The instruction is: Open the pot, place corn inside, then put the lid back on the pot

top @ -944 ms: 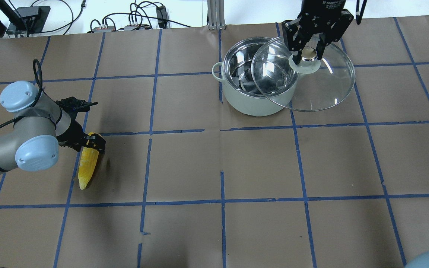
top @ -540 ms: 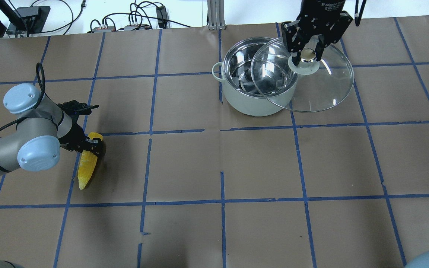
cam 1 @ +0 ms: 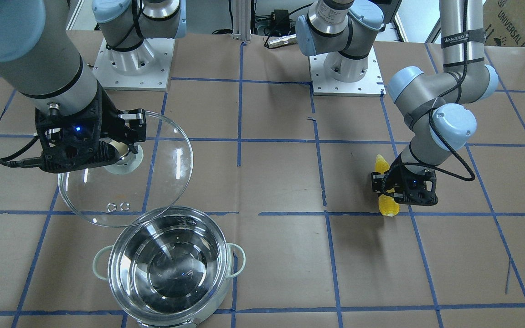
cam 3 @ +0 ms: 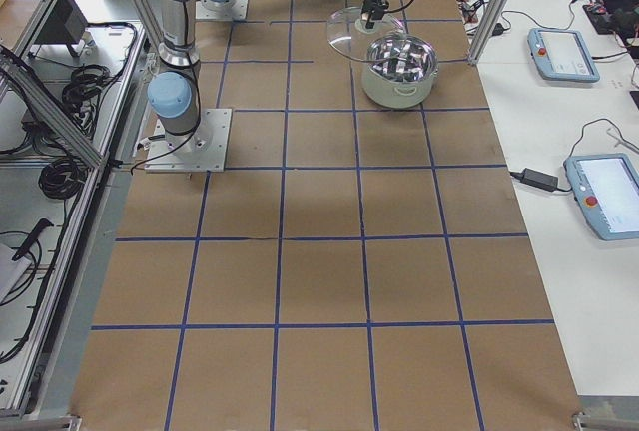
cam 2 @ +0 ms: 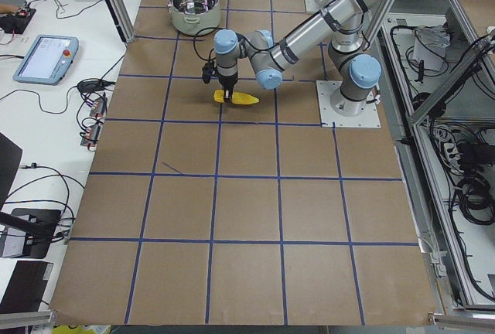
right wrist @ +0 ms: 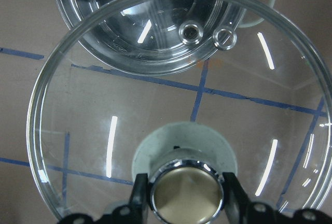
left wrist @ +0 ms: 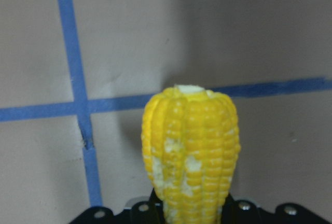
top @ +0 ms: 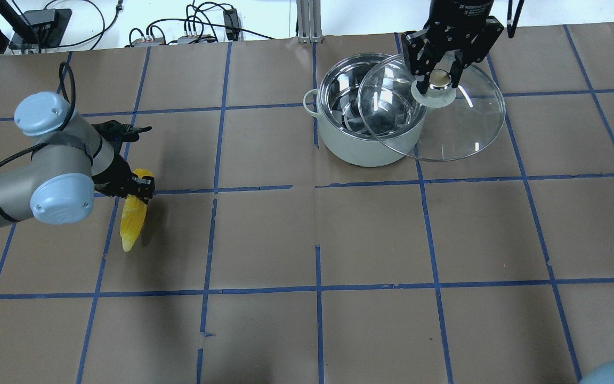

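The left pincer (top: pixel 137 189) is pinching the corn (top: pixel 132 221) near its thick end, with the pointed tip sticking out past the fingers. Since a moment ago the ear has come up and shifted from its spot on the desk (top: pixel 371 234), so the pick looks done and the carry can begin. Well off to that pincer's right, the pot (top: pixel 355 149) stands open. The right pincer (top: pixel 439 80) stays clamped on the knob of the lid (top: pixel 467 122), which hangs under it with one edge over the pot's rim
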Robot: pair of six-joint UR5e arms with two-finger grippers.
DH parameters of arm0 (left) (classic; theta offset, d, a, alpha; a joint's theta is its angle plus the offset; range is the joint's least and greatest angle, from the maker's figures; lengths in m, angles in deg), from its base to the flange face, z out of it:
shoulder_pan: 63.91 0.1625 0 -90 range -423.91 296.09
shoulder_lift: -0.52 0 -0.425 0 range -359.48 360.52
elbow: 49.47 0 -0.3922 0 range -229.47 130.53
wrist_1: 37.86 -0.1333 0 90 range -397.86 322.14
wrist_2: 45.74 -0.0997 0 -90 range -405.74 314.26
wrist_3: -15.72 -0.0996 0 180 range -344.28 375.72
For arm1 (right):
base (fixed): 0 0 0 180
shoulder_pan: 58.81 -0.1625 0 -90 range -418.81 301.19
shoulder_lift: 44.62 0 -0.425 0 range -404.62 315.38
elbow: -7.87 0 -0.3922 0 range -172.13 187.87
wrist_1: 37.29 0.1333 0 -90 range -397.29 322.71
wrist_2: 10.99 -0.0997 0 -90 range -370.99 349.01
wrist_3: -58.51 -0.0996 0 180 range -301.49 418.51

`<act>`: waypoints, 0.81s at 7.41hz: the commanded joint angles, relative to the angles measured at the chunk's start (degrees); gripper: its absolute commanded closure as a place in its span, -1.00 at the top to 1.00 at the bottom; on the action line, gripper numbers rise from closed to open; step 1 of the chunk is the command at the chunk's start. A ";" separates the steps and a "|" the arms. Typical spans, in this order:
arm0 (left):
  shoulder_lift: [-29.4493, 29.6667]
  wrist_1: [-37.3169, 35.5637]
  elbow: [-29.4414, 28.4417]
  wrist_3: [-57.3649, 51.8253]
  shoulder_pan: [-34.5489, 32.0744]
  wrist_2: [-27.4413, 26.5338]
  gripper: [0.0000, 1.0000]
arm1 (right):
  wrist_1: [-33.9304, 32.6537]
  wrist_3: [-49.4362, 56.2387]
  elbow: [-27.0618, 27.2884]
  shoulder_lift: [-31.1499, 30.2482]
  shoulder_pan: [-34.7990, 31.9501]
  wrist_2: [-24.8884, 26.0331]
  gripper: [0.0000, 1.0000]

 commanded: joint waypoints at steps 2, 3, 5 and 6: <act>3.33 8.98 -15.43 13.17 -9.69 6.52 -0.68 | -0.06 0.09 -0.09 0.01 0.00 -0.13 -0.36; 5.79 9.78 -20.61 16.44 -14.07 6.45 -0.68 | -0.06 0.44 -0.17 -0.08 0.00 -0.04 -0.36; 11.06 12.67 -32.56 24.44 -21.46 7.50 -0.68 | -0.15 0.53 -0.87 -0.08 -0.09 -0.04 -0.34; 13.87 13.82 -38.45 27.60 -23.67 7.77 -0.68 | -0.15 0.71 -0.79 -0.08 0.00 -0.04 -0.34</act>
